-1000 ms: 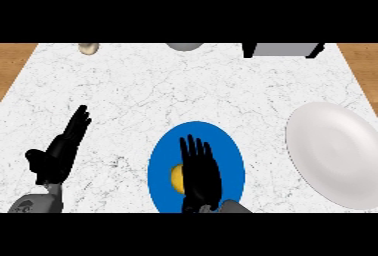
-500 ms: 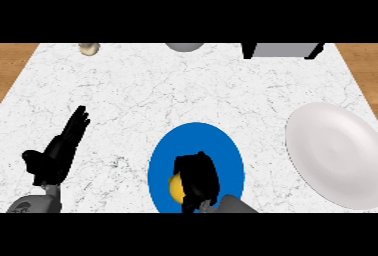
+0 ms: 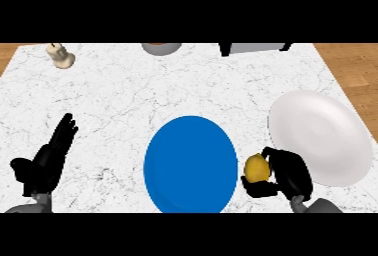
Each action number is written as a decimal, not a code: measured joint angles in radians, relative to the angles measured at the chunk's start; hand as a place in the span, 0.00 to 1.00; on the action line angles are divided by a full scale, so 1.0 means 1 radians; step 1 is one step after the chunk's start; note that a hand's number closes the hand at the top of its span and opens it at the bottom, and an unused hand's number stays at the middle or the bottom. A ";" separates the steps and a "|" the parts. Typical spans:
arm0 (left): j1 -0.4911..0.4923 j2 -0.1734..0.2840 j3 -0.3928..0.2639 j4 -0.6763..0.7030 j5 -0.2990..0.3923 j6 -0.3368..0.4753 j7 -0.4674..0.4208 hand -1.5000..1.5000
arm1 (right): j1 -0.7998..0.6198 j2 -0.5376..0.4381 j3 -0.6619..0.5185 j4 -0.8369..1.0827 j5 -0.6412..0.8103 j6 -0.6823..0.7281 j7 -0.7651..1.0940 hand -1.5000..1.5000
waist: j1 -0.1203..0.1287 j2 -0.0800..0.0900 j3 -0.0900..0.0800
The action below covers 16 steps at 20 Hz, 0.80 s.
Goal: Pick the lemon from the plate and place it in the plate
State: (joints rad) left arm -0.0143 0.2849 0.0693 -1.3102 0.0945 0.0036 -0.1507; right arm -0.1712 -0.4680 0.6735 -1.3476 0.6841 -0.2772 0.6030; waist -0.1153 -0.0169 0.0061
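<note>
A yellow lemon (image 3: pixel 255 167) hangs between the blue plate (image 3: pixel 190 164) and the white plate (image 3: pixel 321 136), just off the blue plate's right rim. My right hand (image 3: pixel 284 173) is shut on the lemon, fingers and thumb curled round its right side. The blue plate lies bare at the counter's front centre. The white plate lies at the right, its lower left edge partly behind my right hand. My left hand (image 3: pixel 46 159) rests open at the lower left, fingers up.
At the counter's far edge stand a small beige object (image 3: pixel 61 56) at the left, a grey round item (image 3: pixel 162 48) in the middle and a dark box (image 3: pixel 254 48) to its right. Wooden floor shows beyond the counter's right side.
My right hand closed on the lemon over the blue plate, then lifted it off and carried it right, toward the white plate. The left hand stayed put.
</note>
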 measured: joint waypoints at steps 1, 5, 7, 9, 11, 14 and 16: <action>0.007 0.001 0.006 0.000 0.002 0.003 -0.004 0.50 | 0.021 -0.057 -0.037 0.003 -0.015 -0.021 -0.030 1.00 | -0.012 -0.001 0.000; 0.030 -0.001 0.022 -0.005 0.009 0.014 -0.009 0.50 | 0.115 -0.252 -0.184 -0.006 -0.111 -0.106 -0.197 1.00 | -0.039 -0.006 0.001; 0.040 0.003 0.029 -0.010 0.013 0.013 -0.011 0.50 | 0.176 -0.326 -0.250 -0.010 -0.178 -0.143 -0.303 1.00 | -0.042 -0.007 0.001; 0.054 0.003 0.028 -0.015 0.011 0.013 -0.018 0.50 | 0.226 -0.399 -0.324 -0.013 -0.253 -0.162 -0.409 1.00 | -0.040 -0.008 0.001; 0.058 0.001 0.027 -0.019 0.010 0.012 -0.021 0.50 | 0.276 -0.458 -0.399 -0.007 -0.334 -0.173 -0.522 1.00 | -0.038 -0.008 0.000; 0.071 0.004 0.026 -0.030 0.012 0.006 -0.022 0.50 | 0.361 -0.519 -0.513 0.000 -0.453 -0.187 -0.699 1.00 | -0.034 -0.009 -0.001; 0.066 0.002 0.021 -0.039 0.009 0.008 -0.015 0.50 | 0.397 -0.551 -0.602 0.010 -0.541 -0.178 -0.808 1.00 | -0.026 -0.009 -0.001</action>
State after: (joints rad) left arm 0.0513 0.2872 0.0903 -1.3496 0.1036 0.0113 -0.1657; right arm 0.2259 -1.0195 0.0714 -1.3376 0.1432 -0.4556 -0.2050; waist -0.1408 -0.0255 0.0050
